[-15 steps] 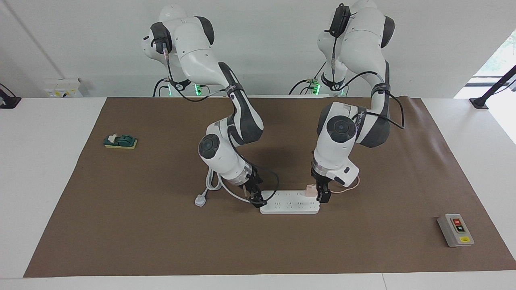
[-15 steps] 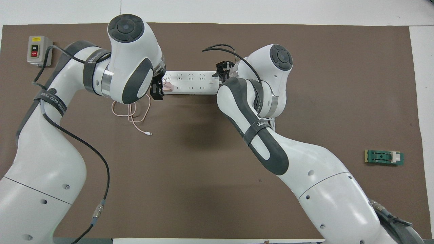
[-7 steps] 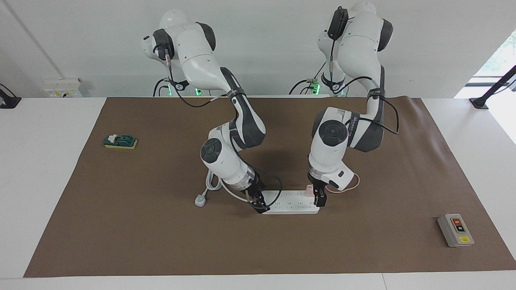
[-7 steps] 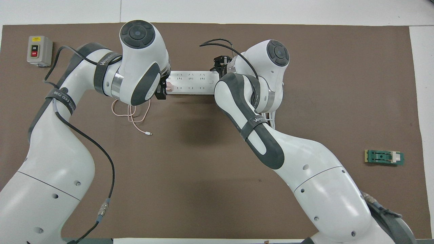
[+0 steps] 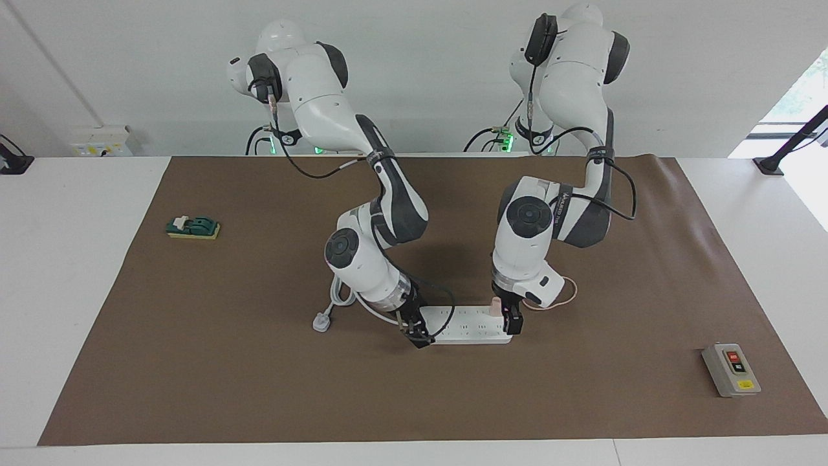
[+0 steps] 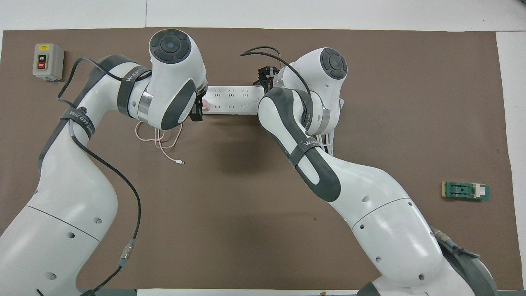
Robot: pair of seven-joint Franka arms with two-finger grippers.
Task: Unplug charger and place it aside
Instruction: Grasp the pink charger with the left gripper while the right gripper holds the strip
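One pale pink charger [image 5: 495,305] is plugged into the single white power strip [image 5: 469,325], at the strip's end toward the left arm; the strip lies around the middle of the brown mat [image 5: 259,375]. The left gripper [image 5: 506,316] is down at the charger with its jaws spread wide, holding nothing. The right gripper [image 5: 416,332] presses on the strip's other end; whether it is open or closed cannot be told. One thin pink cable [image 6: 160,142] loops beside the strip. One white three-pin plug [image 5: 321,321] lies near the right gripper. One grey switch box [image 5: 731,369] and one green knife switch [image 5: 193,227] sit near opposite ends of the mat.
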